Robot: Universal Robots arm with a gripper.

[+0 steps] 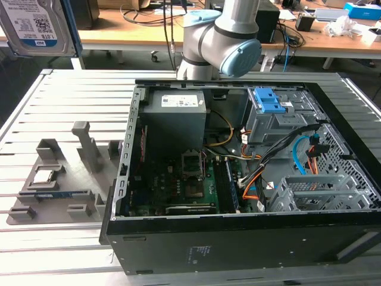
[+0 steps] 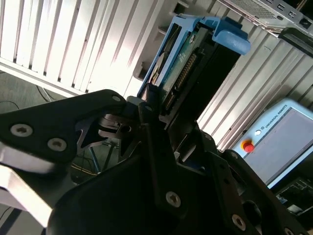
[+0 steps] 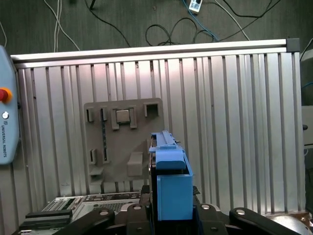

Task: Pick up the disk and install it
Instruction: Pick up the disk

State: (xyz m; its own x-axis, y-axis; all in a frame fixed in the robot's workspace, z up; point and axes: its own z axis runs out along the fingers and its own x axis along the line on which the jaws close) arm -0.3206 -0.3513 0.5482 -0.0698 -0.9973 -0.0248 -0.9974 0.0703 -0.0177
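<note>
Above the ribbed aluminium table (image 3: pixel 234 122), pincer (image 2: pixel 154 103) clenched on the disk (image 2: pixel 195 56), cabled floor (image 3: pixel 122 19) beyond.

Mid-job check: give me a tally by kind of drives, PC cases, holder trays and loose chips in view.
Silver hard drive in bright blue plastic bracket, held in the tool: 1
Open black computer case: 1
Grey plastic holder tray: 1
Small square silver chip on that tray: 1
Total: 4
</note>
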